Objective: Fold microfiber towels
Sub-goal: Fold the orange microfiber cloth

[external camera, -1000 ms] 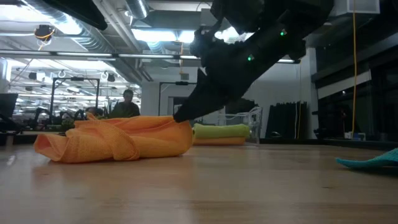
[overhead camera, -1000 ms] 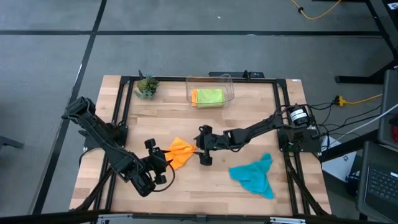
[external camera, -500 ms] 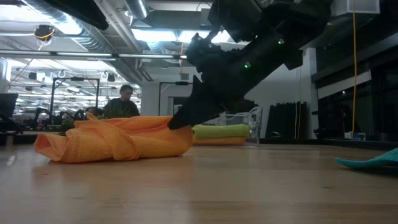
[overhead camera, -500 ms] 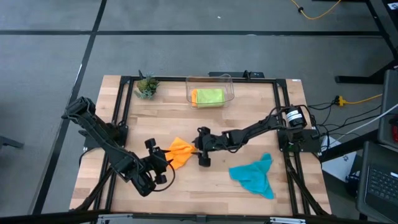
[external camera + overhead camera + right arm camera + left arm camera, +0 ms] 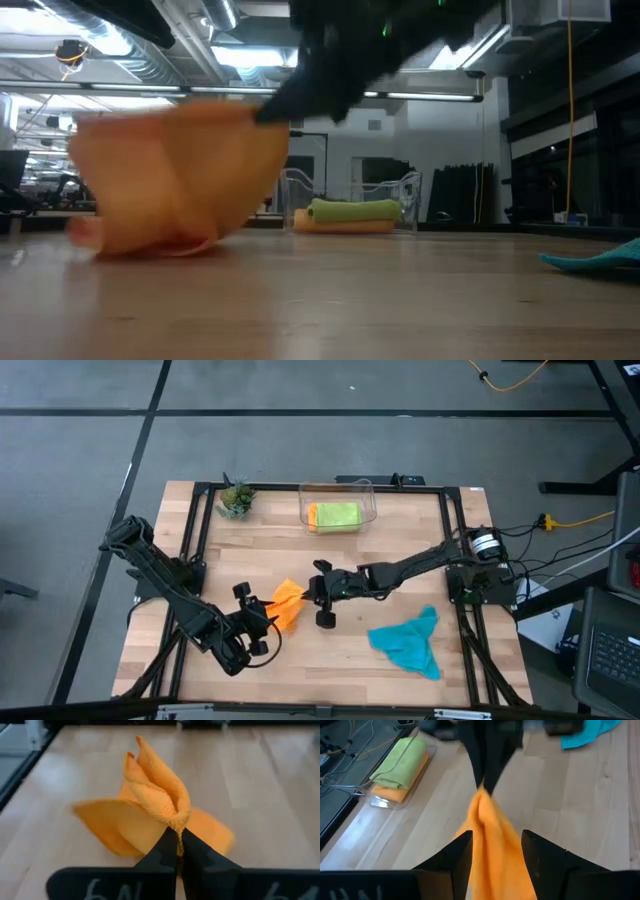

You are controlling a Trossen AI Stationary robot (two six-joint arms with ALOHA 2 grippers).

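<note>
Towels, bin and plant on the table

One towel (image 5: 288, 605) lies mid-table between the left gripper (image 5: 262, 618) and right gripper (image 5: 306, 594); another towel (image 5: 408, 642) lies front right; two folded towels (image 5: 335, 515) sit stacked in the bin (image 5: 368, 491) at the back, plant (image 5: 236, 499) to its left.

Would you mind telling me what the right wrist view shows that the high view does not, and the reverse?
Only the right wrist view shows the right gripper pinching a bunched corner of the orange towel. Only the high view shows the teal towel, the clear bin with a folded green towel, the potted plant and the left gripper. Both show the orange towel on the wooden table.
</note>
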